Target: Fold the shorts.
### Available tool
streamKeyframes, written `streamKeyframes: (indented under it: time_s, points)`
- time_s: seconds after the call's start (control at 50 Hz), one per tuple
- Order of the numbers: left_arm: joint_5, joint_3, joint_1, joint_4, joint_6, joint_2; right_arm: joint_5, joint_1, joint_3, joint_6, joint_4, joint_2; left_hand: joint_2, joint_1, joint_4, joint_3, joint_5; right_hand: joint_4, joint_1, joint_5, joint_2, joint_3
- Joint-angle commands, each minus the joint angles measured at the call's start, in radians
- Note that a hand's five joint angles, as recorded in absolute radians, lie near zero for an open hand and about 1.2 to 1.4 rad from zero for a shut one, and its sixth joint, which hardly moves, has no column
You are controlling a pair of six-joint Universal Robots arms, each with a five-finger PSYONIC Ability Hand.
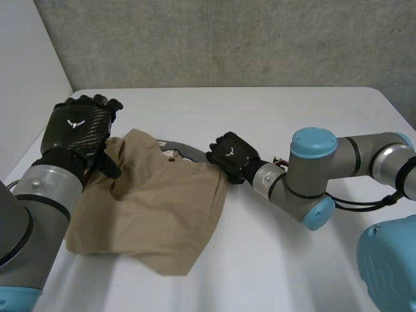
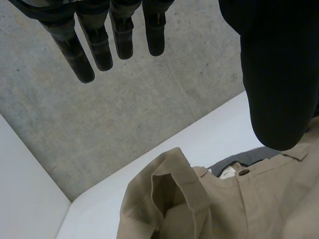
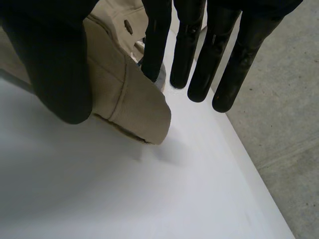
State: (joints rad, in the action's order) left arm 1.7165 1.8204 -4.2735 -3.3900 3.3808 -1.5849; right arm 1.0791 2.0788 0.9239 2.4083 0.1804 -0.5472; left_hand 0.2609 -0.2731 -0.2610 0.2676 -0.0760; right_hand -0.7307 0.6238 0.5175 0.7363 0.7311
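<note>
The shorts [image 1: 149, 208] are tan woven cotton, lying crumpled on the smooth white desk [image 1: 292, 110]. The waistband faces the far side and a grey inner lining [image 1: 179, 148] shows in the waist opening.

The right hand [image 1: 233, 155] is at the waistband's end. In its wrist view the thumb [image 3: 55, 64] presses on top of the stitched, rounded band tab [image 3: 124, 94]. One finger [image 3: 152, 59] comes down behind the tab, so the cloth lies between them. The other fingers [image 3: 192, 50] hang straight just past the tab, over bare desk. A small dark button [image 3: 128, 25] sits on the band, back from the fingertips.

The left hand [image 1: 75, 127], with a carbon-weave back, is raised over the opposite end of the waistband. Its fingers [image 2: 102, 47] are straight and spread, holding nothing, and point toward the rough grey concrete wall [image 2: 149, 114]. Below them the cloth [image 2: 209, 209] rises in a soft hump with a belt loop [image 2: 187, 186] across it. Under the broad thumb [image 2: 279, 74] lies the fly with a brown button [image 2: 243, 172].
</note>
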Motion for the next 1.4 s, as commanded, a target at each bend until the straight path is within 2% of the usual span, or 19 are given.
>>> streamKeyframes:
  time_s: [0.02, 0.06, 0.18, 0.26, 0.28, 0.36, 0.52, 0.6, 0.72, 0.82, 1.02, 1.24, 1.32, 1.4]
  points:
    - [0.000, 0.005, 0.000, 0.000, 0.000, 0.000, -0.021, 0.001, -0.037, 0.002, 0.004, 0.019, -0.006, 0.018, 0.006, -0.013, -0.004, -0.428, 0.535, 0.467, 0.423, 0.428]
    - [0.000, 0.008, -0.002, 0.000, 0.000, 0.002, -0.037, 0.001, -0.042, 0.000, 0.002, 0.024, -0.006, 0.018, 0.006, -0.013, -0.004, -0.664, 0.771, 0.703, 0.658, 0.663]
    - [0.000, 0.022, 0.003, 0.006, 0.000, 0.013, -0.024, 0.004, -0.027, 0.012, -0.001, -0.025, 0.005, 0.007, -0.005, -0.001, -0.016, -0.666, 0.772, 0.704, 0.660, 0.665]
    - [-0.002, 0.031, 0.023, 0.049, -0.015, 0.034, 0.097, 0.004, 0.004, 0.043, -0.009, -0.126, 0.158, -0.146, -0.158, 0.151, -0.168, -0.666, 0.772, 0.704, 0.660, 0.665]
    - [-0.002, 0.031, 0.043, 0.078, -0.030, 0.048, 0.170, 0.004, 0.027, 0.048, -0.009, -0.163, 0.208, -0.195, -0.207, 0.201, -0.218, -0.666, 0.772, 0.704, 0.660, 0.665]
    - [-0.003, 0.030, 0.089, 0.162, -0.096, 0.069, 0.307, 0.003, 0.094, 0.048, -0.012, -0.261, 0.275, -0.263, -0.275, 0.269, -0.286, -0.666, 0.772, 0.704, 0.660, 0.665]
    - [-0.026, 0.030, 0.184, 0.305, -0.228, 0.062, 0.499, -0.008, 0.257, 0.011, -0.094, -0.450, 0.273, -0.260, -0.273, 0.266, -0.283, -0.666, 0.772, 0.704, 0.660, 0.665]
    - [-0.064, 0.030, 0.237, 0.348, -0.248, 0.052, 0.541, -0.035, 0.347, 0.008, -0.197, -0.523, 0.276, -0.263, -0.275, 0.269, -0.286, -0.666, 0.772, 0.704, 0.660, 0.665]
    - [-0.120, 0.024, 0.294, 0.379, -0.255, 0.023, 0.538, -0.068, 0.475, 0.026, -0.295, -0.603, 0.278, -0.266, -0.278, 0.272, -0.289, -0.666, 0.772, 0.704, 0.660, 0.665]
    - [-0.118, 0.011, 0.340, 0.393, -0.258, -0.026, 0.526, -0.066, 0.545, 0.132, -0.305, -0.715, 0.279, -0.266, -0.278, 0.272, -0.289, -0.666, 0.772, 0.704, 0.660, 0.665]
    - [-0.061, -0.015, 0.348, 0.390, -0.271, -0.200, 0.441, -0.063, 0.590, 0.262, -0.306, -0.809, 0.273, -0.260, -0.272, 0.266, -0.283, -0.666, 0.772, 0.704, 0.660, 0.665]
    - [0.024, -0.067, 0.348, 0.339, -0.293, -0.320, 0.438, -0.063, 0.605, 0.295, -0.306, -0.823, 0.287, -0.275, -0.287, 0.281, -0.298, -0.666, 0.772, 0.704, 0.660, 0.665]
    - [0.057, -0.084, 0.348, 0.299, -0.290, -0.365, 0.435, -0.068, 0.613, 0.295, -0.306, -0.833, 0.387, -0.375, -0.387, 0.380, -0.397, -0.666, 0.772, 0.704, 0.660, 0.665]
    - [0.074, -0.092, 0.348, 0.261, -0.285, -0.388, 0.432, -0.071, 0.621, 0.295, -0.306, -0.835, 0.777, -0.764, -0.776, 0.770, -0.787, -0.666, 0.772, 0.704, 0.660, 0.665]
